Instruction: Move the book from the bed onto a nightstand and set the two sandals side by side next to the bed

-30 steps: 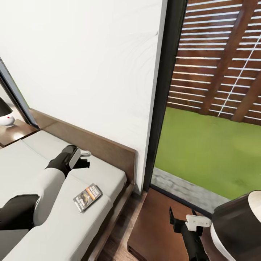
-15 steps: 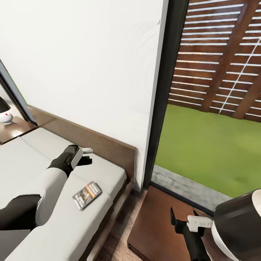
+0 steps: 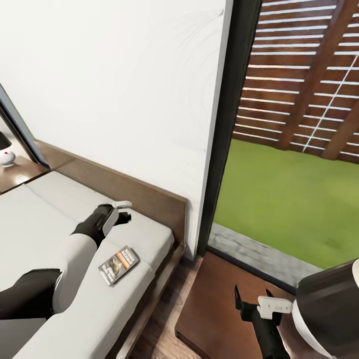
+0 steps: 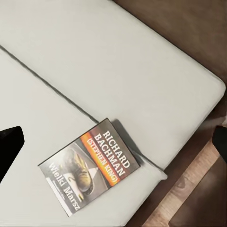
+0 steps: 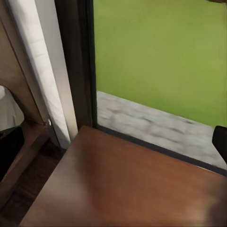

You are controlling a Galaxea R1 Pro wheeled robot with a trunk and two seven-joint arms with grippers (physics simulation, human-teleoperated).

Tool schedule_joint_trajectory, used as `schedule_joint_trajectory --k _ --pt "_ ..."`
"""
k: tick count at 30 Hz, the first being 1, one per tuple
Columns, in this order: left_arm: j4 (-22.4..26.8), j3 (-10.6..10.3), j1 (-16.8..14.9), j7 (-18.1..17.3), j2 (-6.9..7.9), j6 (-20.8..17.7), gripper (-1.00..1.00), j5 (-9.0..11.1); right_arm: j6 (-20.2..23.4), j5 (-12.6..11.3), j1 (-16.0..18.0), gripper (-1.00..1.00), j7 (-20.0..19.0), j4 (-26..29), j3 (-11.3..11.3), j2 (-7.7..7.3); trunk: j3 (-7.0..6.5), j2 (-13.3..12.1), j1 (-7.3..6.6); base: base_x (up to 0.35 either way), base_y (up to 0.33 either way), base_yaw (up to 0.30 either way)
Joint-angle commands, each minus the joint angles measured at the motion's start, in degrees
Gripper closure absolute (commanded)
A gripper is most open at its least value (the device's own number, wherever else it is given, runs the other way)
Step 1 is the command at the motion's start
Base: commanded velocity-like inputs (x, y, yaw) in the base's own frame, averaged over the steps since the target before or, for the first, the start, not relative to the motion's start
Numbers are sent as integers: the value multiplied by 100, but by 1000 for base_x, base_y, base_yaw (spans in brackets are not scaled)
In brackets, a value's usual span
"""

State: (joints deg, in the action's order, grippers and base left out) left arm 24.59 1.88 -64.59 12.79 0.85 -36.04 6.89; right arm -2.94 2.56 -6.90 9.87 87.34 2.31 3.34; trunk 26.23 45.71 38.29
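The book (image 3: pixel 118 265), dark grey with an orange band, lies flat on the pale grey mattress of the bed (image 3: pixel 60 209), near the bed's corner by the headboard. My left gripper (image 3: pixel 124 210) hovers open above the mattress, a little beyond the book towards the headboard. In the left wrist view the book (image 4: pixel 90 172) lies below and between the spread fingertips (image 4: pixel 9 147), untouched. My right gripper (image 3: pixel 253 296) is open and empty above the dark brown nightstand (image 3: pixel 214 299), whose top (image 5: pixel 123 184) is bare. The sandals are out of view.
A white wall and a tall dark window frame (image 3: pixel 222 149) stand behind the bed and nightstand, with grass and a slatted fence outside. A second nightstand (image 3: pixel 17 174) with a lamp (image 3: pixel 6 155) stands at the far left. A strip of wood floor (image 3: pixel 159 319) separates the bed from the near nightstand.
My left gripper has moved slightly towards the headboard, further past the book. The head view has shifted a little. The book and the right arm have stayed put.
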Motion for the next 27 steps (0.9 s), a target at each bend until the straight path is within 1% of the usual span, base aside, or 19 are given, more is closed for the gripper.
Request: schedule_joint_trajectory --k 1,4,6,10,12,24,27 --pt "-37 6 0 10 3 62 -100 58 -5 27 1 -100 32 2 7 0 33 47 23 0 0 0" --pt "-180 0 4 -123 22 272 -100 43 -5 26 0 -100 32 2 7 0 113 167 89 0 0 0" --pt "-416 -15 12 -440 72 664 -100 -4 -5 26 -3 -100 32 -3 7 0 167 247 133 0 0 0" --pt "-477 -24 16 -521 89 847 -100 -23 -5 26 -1 -100 32 -6 7 0 275 408 221 0 0 0" --pt "-493 -28 17 -542 90 896 -100 -33 -4 26 -1 -100 32 -1 7 0 328 488 265 0 0 0" --pt "-498 -37 17 -540 103 922 -100 -49 2 26 -2 -100 32 2 7 0 651 969 529 0 0 0" --pt "-499 -41 17 -529 143 923 -100 -46 2 26 -2 -100 32 2 7 0 731 1089 595 0 0 0"
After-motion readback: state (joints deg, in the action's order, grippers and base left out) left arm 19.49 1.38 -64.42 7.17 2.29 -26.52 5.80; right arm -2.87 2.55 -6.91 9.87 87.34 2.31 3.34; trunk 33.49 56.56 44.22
